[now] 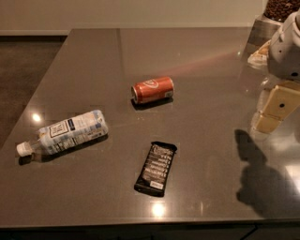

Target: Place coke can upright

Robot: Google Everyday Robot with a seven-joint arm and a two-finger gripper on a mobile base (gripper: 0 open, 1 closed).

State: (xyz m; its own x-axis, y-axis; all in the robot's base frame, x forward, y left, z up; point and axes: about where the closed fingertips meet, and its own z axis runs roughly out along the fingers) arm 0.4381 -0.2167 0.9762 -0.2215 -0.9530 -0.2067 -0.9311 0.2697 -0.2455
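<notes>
The coke can (153,89) lies on its side near the middle of the dark grey countertop (93,56). It is orange-red with a white round logo, and its silver end faces left. My gripper (274,111) hangs over the right side of the counter, well to the right of the can and a little nearer the front. It is apart from the can and holds nothing that I can see. The white arm (286,44) rises above it at the right edge of the view.
A clear plastic bottle (65,133) with a white label lies on its side at the left front. A flat black snack bar wrapper (156,168) lies in front of the can. A container of dark contents (281,9) stands at the back right corner. The counter's front edge runs along the bottom.
</notes>
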